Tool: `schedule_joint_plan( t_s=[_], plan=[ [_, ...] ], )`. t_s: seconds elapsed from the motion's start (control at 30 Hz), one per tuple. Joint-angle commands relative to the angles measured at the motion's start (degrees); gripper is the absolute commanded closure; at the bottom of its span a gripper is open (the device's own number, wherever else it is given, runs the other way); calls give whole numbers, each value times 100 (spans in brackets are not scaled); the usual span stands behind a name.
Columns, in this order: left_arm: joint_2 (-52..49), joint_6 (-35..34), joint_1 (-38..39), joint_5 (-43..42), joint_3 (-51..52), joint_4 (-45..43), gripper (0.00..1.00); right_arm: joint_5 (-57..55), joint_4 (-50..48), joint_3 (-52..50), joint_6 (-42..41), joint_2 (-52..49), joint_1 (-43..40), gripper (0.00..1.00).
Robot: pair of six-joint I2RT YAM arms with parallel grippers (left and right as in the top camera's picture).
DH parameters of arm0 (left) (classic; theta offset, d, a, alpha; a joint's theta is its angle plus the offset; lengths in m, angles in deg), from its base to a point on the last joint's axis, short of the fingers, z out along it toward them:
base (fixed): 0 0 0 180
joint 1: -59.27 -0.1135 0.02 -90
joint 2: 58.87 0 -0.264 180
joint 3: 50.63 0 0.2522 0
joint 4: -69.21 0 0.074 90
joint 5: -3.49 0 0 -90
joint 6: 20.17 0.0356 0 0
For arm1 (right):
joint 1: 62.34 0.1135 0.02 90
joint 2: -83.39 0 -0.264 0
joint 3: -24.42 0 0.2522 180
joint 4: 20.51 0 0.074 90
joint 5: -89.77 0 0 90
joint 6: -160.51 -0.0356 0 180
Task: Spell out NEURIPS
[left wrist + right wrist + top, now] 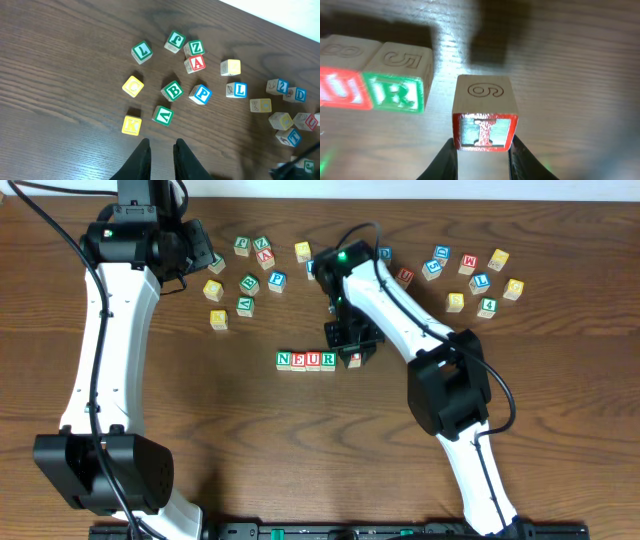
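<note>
Gripping the small red-lettered wooden I cube [484, 120] by its flat sides, right claw [482, 162] sits beside green R cube [395, 90]; light, rigid, slightly slick. Left claw [160, 160] nearly closed, empty.

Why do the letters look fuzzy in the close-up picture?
Right wrist view: the red U cube and green R cube smear with blur, and glare whitens the table behind the I cube. Overhead view: even light, sharp.
</note>
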Motion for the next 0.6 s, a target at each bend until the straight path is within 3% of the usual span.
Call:
schedule_joint_plan(
  t_s=[0.0,0.07,0.17,0.57],
  plan=[
    [-79,-7,-13,55,26,35,84,11,249,592,297,-57,-79,75],
    [-79,-7,-13,55,26,35,83,13,391,925,369,-57,-76,70],
    [-79,-7,-13,55,26,33,83,-2,398,1366,479,-57,-76,56],
    [-79,-7,-13,55,26,33,83,-376,50,1154,407,-59,-103,52]
  ],
)
